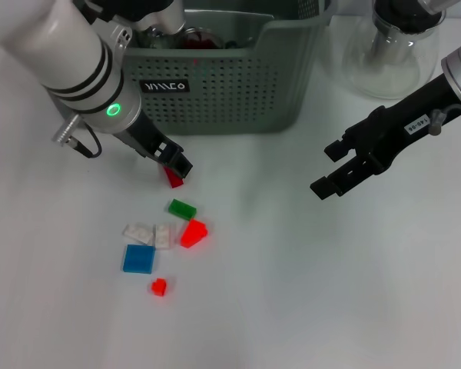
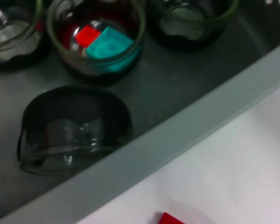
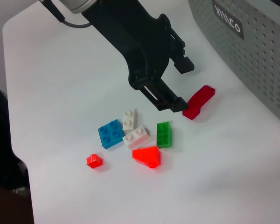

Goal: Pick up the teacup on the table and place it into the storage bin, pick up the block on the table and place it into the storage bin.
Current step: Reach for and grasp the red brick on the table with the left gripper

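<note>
On the left, the left gripper point(image 1: 174, 163) hangs low over the white table point(image 1: 330, 292) just in front of the storage bin point(image 1: 230, 92), its black fingers spread, with a dark red block point(image 1: 174, 178) lying at their tips; in the right wrist view the block point(image 3: 199, 101) touches one fingertip and is not clamped between the two. The block rests on the table, close to the bin's perforated wall. Just beside it sit the other loose bricks: a green one point(image 1: 182, 208), two white ones point(image 1: 149, 234), a red wedge point(image 1: 193, 233), a blue plate point(image 1: 138, 258) and a small red brick point(image 1: 159, 287). Inside the bin, the left wrist view shows glass teacups point(image 2: 95, 39), one holding red and teal blocks. Farther right, the right gripper point(image 1: 334, 171) hovers over bare table, fingers parted and empty.

The risk, as I judge it: with the block off-centre at one fingertip, closing could flick it sideways or pinch only a corner, so that it drops before clearing the bin's rim.
</note>
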Robot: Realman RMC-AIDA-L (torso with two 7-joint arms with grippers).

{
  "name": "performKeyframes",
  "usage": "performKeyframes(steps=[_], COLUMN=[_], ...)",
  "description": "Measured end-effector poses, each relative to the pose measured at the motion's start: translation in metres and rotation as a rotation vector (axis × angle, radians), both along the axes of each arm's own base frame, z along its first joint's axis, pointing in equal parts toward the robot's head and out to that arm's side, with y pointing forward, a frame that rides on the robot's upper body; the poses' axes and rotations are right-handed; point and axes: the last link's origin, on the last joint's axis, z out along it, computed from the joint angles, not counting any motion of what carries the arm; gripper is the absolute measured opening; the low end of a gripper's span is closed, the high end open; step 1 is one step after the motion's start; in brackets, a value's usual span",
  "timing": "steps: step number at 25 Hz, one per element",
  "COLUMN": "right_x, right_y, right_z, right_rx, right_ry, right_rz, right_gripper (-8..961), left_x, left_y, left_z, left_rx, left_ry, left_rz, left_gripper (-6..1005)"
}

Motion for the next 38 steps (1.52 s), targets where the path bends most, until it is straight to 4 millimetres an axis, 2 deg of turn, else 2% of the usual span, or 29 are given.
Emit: performKeyframes(steps=[16, 38], right_x=[0.000, 0.004], right_y=[0.001, 0.001], right_z=[-0.001, 0.000], right_rx=[0.004, 0.014], right_ry=[-0.003, -0.004], right_rz=[0.021, 0.025], right_gripper=[927, 928], left_x=[-0.004, -0.012], left_y=[0.007, 0.010], left_z=[-0.017, -0.023], left_rx=[0.031, 0.063], left_ry=[-0.005, 0.006], left_rz=[0.045, 0.068], left_gripper=[702, 691])
